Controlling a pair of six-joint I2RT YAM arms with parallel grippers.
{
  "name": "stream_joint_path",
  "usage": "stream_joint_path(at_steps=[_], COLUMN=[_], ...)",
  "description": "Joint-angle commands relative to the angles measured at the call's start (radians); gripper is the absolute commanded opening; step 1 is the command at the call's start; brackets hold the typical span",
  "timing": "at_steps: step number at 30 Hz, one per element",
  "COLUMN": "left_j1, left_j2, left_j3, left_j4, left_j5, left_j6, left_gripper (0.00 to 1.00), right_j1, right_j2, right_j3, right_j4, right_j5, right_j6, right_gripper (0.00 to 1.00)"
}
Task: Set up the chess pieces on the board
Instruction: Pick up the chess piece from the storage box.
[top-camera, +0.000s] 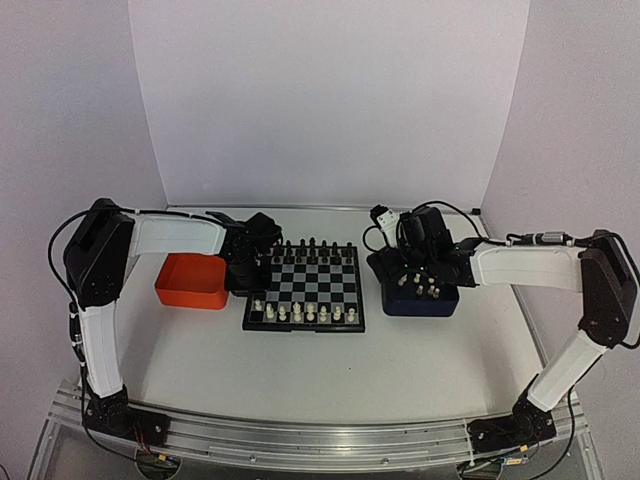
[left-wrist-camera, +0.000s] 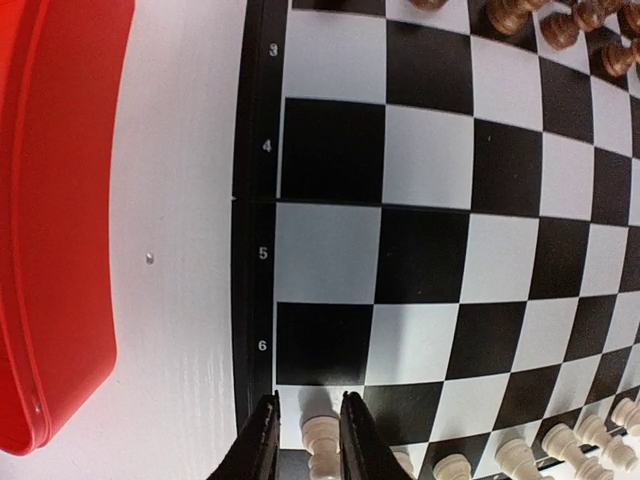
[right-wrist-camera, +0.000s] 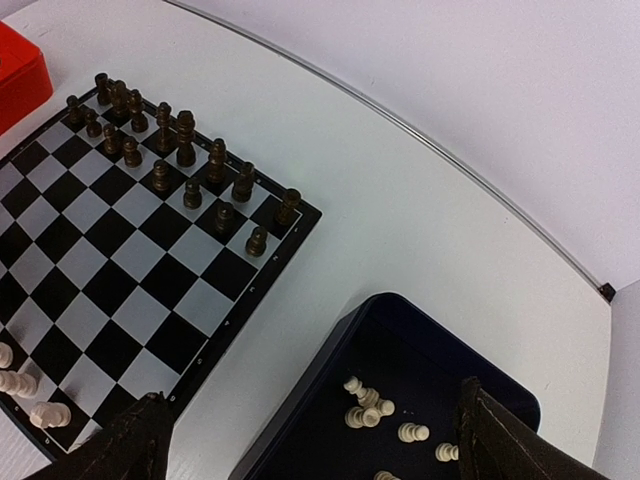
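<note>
Both arms are bolted at the near bench (top-camera: 400, 370) edge; each rises, then folds inward at the elbow.

Left arm (top-camera: 100, 300) reaches right, past the orange tray (top-camera: 190, 282), to the left edge of the board (top-camera: 310, 278), wrist pointing down. Left pincer (left-wrist-camera: 310, 420) is narrowly apart, straddling one white piece (left-wrist-camera: 320, 435). That piece stands in the board's left-edge column, second row from the near side. A sliver of square shows between the piece and one finger, and the other finger looks flush against it. It doesn't look clamped.

Right arm (top-camera: 520, 265) reaches left. Right pincer (right-wrist-camera: 310, 395) is spread wide and hangs over the blue tray (right-wrist-camera: 450, 350).

The blue tray sits just right of the board, not touching it. It holds a loose handful of white pieces (right-wrist-camera: 365, 408), some upright and some tipped. The orange tray sits just left of the board.

On the board, more white pieces stand along the near rows. Dark pieces (right-wrist-camera: 165, 140) stand in the two far rows.
</note>
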Motion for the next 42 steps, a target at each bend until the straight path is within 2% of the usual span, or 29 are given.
stream_joint_path(at_steps=[1, 3, 6, 7, 10, 13, 16, 21, 26, 33, 38, 42], left_j1=[0.003, 0.007, 0.019, 0.025, 0.039, 0.043, 0.046, 0.049, 0.056, 0.063, 0.078, 0.088], left_j2=[-0.019, -0.030, -0.073, -0.092, -0.168, -0.241, -0.294, -0.346, -0.335, -0.247, -0.205, -0.167], left_j3=[0.130, 0.165, 0.212, 0.217, 0.192, 0.122, 0.044, -0.042, -0.052, 0.024, 0.049, 0.080], left_j4=[0.021, 0.028, 0.060, 0.083, 0.201, 0.329, 0.459, 0.605, 0.671, 0.673, 0.694, 0.706], left_j5=[-0.080, -0.129, -0.206, -0.220, -0.248, -0.248, -0.219, -0.166, -0.165, -0.160, -0.158, -0.127], left_j6=[0.026, 0.038, 0.063, 0.073, 0.122, 0.192, 0.261, 0.334, 0.357, 0.382, 0.392, 0.417], left_gripper=[0.36, 0.54, 0.97, 0.99, 1.00, 1.00, 1.00, 1.00, 1.00, 1.00, 1.00, 1.00], right_j1=[-0.001, -0.007, -0.030, -0.046, -0.113, -0.212, -0.278, -0.327, -0.397, -0.454, -0.459, -0.459], right_j2=[-0.018, -0.027, -0.048, -0.056, -0.066, -0.056, -0.034, 0.014, 0.111, 0.257, 0.315, 0.364], right_j3=[0.016, 0.015, 0.013, 0.017, 0.057, 0.100, 0.149, 0.208, 0.312, 0.456, 0.503, 0.546], right_j4=[0.013, -0.001, -0.042, -0.066, -0.217, -0.369, -0.493, -0.613, -0.670, -0.781, -0.795, -0.798], right_j5=[0.031, 0.053, 0.072, 0.059, -0.023, -0.178, -0.303, -0.321, -0.370, -0.402, -0.441, -0.540], right_j6=[0.016, 0.035, 0.082, 0.102, 0.192, 0.273, 0.237, 0.076, 0.073, 0.076, 0.040, -0.039], right_gripper=[0.97, 0.98, 0.98, 0.98, 0.98, 0.98, 0.97, 0.96, 0.94, 0.78, 0.73, 0.69])
